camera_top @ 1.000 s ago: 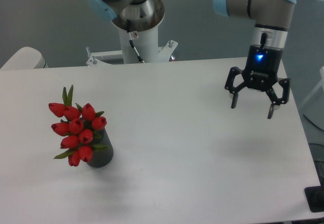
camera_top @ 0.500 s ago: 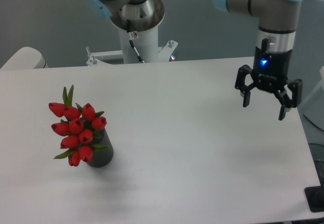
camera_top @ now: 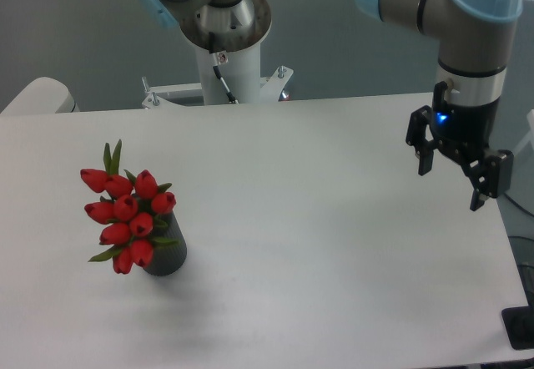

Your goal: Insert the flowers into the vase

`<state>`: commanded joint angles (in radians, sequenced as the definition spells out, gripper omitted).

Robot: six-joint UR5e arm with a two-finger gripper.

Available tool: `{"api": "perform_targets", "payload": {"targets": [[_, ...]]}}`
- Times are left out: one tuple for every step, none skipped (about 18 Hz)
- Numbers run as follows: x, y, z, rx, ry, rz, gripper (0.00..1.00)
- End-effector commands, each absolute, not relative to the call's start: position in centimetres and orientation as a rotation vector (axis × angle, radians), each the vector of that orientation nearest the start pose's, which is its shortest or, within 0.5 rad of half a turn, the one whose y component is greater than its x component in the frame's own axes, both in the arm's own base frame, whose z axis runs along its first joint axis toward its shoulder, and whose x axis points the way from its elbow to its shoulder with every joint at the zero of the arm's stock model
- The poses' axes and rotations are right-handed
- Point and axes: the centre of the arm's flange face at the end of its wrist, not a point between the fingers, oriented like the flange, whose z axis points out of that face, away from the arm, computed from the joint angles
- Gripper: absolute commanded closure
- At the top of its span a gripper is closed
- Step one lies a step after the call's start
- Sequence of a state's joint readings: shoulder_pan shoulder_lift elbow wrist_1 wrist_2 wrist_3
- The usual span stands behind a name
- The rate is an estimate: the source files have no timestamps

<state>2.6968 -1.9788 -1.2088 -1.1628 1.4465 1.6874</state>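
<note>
One arm hangs upright over the desk's (camera_top: 334, 219) far right, its gripper (camera_top: 450, 179) spread wide and empty, well apart from the flowers (camera_top: 127, 216) standing in the vase (camera_top: 167, 256) near left.

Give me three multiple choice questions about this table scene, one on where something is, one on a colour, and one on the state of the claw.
1. Where does the small dark grey matte cylinder vase stand?
A. front left of the white table
B. far right edge
C. table centre

2. What colour are the closed tulip heads of the flowers?
A. yellow
B. red
C. white

3. What state is the black two-finger claw in?
A. shut on the flowers
B. shut on the vase
C. open and empty

Answers: 1 A, the vase sits near the front left. 2 B, the heads are plainly red above green leaves. 3 C, its fingers stand apart at the far right, holding nothing.
</note>
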Motion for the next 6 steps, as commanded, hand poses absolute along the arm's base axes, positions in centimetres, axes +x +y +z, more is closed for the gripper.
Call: {"api": "perform_targets", "payload": {"targets": [[-56.05,42.86,47.61,-2.796,0.843,0.498,0.0],[-56.06,42.99,47.54,-2.791,0.845,0.506,0.0],[-56.13,43.03,47.4,-2.789,0.845,0.512,0.0],[-56.14,43.03,47.41,-2.789,0.845,0.514,0.0],[-56.18,43.05,47.31,-2.789,0.845,0.512,0.0],[-56.13,43.03,47.33,-2.79,0.843,0.512,0.0]]}}
